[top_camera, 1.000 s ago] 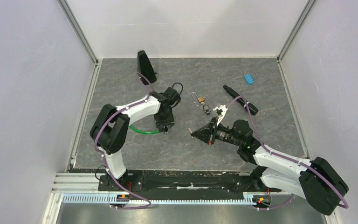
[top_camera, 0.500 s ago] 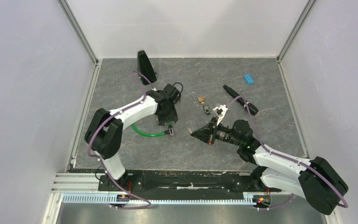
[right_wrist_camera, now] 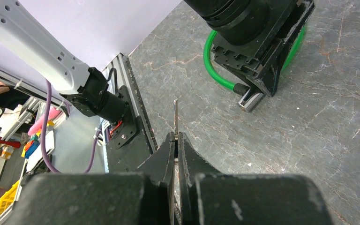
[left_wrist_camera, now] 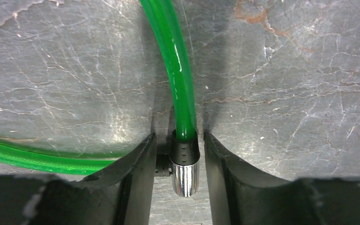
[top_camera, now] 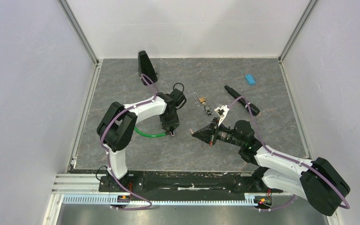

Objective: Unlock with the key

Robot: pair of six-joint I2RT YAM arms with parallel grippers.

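The brass padlock (top_camera: 201, 100), a small squarish body with a thin silver shackle, lies on the grey, veined stone-look table (top_camera: 262, 70). The key (right_wrist_camera: 175, 115) is nearer the arms than the padlock and well apart from it. It is a thin flat metal blade, seen edge-on from the right wrist, and the right gripper (right_wrist_camera: 176, 138) has its two black fingers pressed together on it. Only the blade's end sticks out, and the rest is hidden between the fingers. To the left of the padlock and nearer, a glossy green cable (left_wrist_camera: 173, 56) curves over the table and ends in a black collar and a chrome ferrule (left_wrist_camera: 184, 176). The left gripper (left_wrist_camera: 179, 138) straddles that end, with a curved dark finger (left_wrist_camera: 136, 173) close on each side. The table shows through the narrow gaps, so it is not yet pinching the ferrule, merely standing around it. From above, that cable end shows just past the left gripper's fingertips. Just beside the padlock, on its near-right side, lies a small dark key ring (top_camera: 207, 111), too small to make out. To the padlock's right is a slim black pen-like stick (top_camera: 242, 100), farther right and back a blue studded brick (top_camera: 250, 78), and to its left and back a black wedge (top_camera: 146, 66).
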